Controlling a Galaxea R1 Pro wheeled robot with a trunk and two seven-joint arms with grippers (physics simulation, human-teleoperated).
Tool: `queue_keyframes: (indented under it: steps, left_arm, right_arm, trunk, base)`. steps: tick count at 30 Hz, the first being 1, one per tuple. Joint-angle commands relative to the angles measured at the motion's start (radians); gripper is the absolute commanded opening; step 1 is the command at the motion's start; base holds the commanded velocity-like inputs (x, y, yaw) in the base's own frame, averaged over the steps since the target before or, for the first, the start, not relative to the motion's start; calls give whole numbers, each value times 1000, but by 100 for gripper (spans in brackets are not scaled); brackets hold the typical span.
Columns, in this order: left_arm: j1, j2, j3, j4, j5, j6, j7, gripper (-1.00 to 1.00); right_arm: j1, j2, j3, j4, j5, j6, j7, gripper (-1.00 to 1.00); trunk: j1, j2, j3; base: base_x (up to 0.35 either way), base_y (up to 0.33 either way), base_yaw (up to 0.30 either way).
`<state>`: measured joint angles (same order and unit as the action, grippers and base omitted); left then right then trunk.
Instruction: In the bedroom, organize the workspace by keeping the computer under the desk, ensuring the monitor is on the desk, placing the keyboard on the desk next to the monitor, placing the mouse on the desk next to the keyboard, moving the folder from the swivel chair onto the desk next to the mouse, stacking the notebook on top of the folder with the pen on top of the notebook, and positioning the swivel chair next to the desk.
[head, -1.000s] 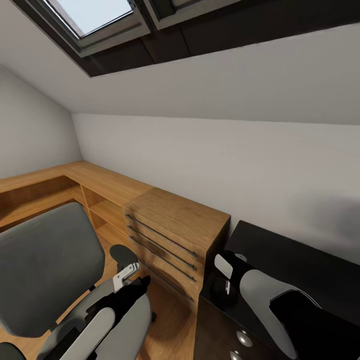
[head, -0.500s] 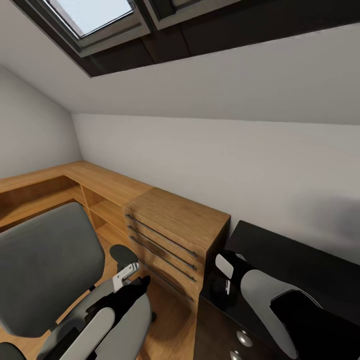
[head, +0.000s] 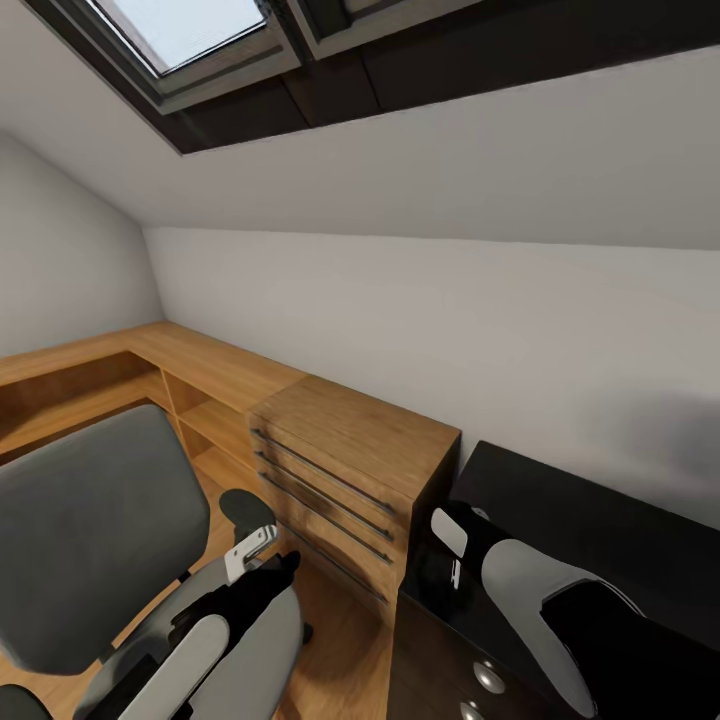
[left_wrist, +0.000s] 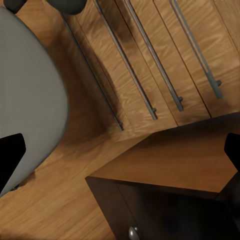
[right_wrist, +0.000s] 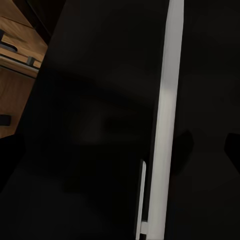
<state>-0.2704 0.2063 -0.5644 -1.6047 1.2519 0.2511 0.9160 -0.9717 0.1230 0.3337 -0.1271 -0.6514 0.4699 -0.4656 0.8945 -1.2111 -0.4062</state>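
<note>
While swivel chair (head: 90, 540) abuts desk (head: 200, 365), left fingers (left_wrist: 12, 157) spread empty; right unclear.

Daylight enters through the skylight (head: 190, 30) at the head view's upper left, lighting the white wall (head: 420, 330) unevenly. A soft grey shadow smudges that wall above the black cabinet (head: 600, 540). The right wrist view is very dim, nearly black. Straight edges bend toward the head view's borders. Renders look slightly soft.
</note>
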Motion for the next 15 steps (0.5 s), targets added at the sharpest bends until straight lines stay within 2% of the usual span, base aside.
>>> queue_keyframes:
  steps: [1,15]
  left_arm:
    - [-1,1,-1,-1,3,4,6,100]
    - [-1,1,0,-2,3,4,6,100]
  right_arm:
    - [-1,0,8,-2,-8,6,-5,100]
    - [-1,-1,8,-2,-8,6,-5,100]
  trunk:
    - [0,-1,-1]
    - [0,-1,-1]
  base:
    - [0,0,0]
    - [0,0,0]
